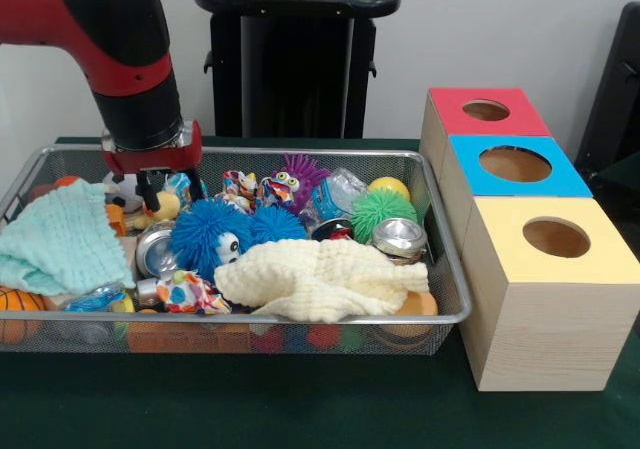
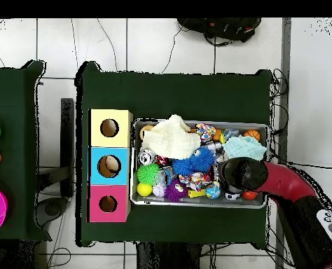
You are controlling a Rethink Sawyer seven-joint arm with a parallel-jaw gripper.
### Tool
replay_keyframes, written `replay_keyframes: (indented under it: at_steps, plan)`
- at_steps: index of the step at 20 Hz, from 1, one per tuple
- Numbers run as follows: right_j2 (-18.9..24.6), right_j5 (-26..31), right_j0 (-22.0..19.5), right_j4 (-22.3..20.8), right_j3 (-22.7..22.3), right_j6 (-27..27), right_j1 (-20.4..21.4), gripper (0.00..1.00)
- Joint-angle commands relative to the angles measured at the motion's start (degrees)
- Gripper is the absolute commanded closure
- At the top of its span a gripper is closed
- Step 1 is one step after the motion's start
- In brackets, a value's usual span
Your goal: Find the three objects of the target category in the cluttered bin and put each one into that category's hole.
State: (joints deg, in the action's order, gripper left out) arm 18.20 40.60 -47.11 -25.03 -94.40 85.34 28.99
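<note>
From the front, the arm (image 1: 120, 59) comes down over the far left corner of the bin (image 1: 440, 314), and the gripper (image 1: 152, 197) dips into the clutter there. Its dark fingers (image 1: 150, 194) hang apart among small toys, and the jaws are spread, not pinching anything. The task does not name the category, so the likely candidates are a guess: two metal cans, one (image 1: 155, 249) just below the gripper and the other (image 1: 400, 237) toward the right end beside the green ball (image 1: 382, 211). Cans like these look light, stiff and slick; a squeeze across the round wall seems safest, since the rim offers little purchase. The blue ball (image 1: 210, 234) is soft and spiky, easy to pinch anywhere. The yellow cloth (image 1: 320, 279) and the mint cloth (image 1: 60, 239) are limp and may be hiding more underneath. The boxes stand right of the bin: red (image 1: 485, 112), blue (image 1: 515, 164), yellow (image 1: 555, 239).

From overhead, the arm (image 2: 267, 176) covers the gripper completely. The bin (image 2: 197, 123) lies against the row of boxes, with the yellow box (image 2: 110, 127) nearest the yellow cloth (image 2: 170, 137), which sits well apart from the arm.
</note>
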Motion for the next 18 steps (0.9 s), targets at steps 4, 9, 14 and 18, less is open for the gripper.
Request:
replay_keyframes:
  at_steps: [4,9,14,18]
  plan:
    - [3.6,3.9,-1.6,-2.4,-2.5,-7.6,-0.1,0.00]
    - [3.3,3.4,-1.6,-3.3,-2.6,-8.0,-0.2,0.00]
    - [2.9,1.7,-1.4,-4.0,-3.9,-7.3,-0.5,0.00]
    - [2.5,1.6,-0.7,-5.8,-3.8,-8.2,-1.3,0.00]
